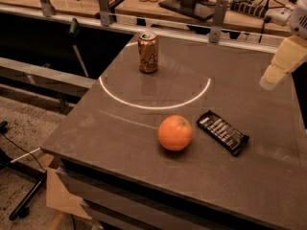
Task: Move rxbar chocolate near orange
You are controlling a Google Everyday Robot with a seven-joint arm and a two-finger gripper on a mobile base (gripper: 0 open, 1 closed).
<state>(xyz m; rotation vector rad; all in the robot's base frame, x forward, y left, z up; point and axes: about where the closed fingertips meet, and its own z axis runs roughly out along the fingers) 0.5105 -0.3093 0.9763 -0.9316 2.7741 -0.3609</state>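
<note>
The rxbar chocolate [223,132], a flat black wrapper with white lettering, lies on the dark table [120,123] just right of the orange [175,132], a short gap between them. The orange is round and bright, near the table's front middle. My gripper [272,78] hangs at the right edge of the view, raised above the table, up and to the right of the bar, holding nothing. Its cream-coloured fingers [283,61] point down and left.
A gold-brown drink can [147,52] stands upright at the back of the table, above a white arc line [153,105]. A rail with metal posts [218,14] runs behind the table. The floor drops away at the left.
</note>
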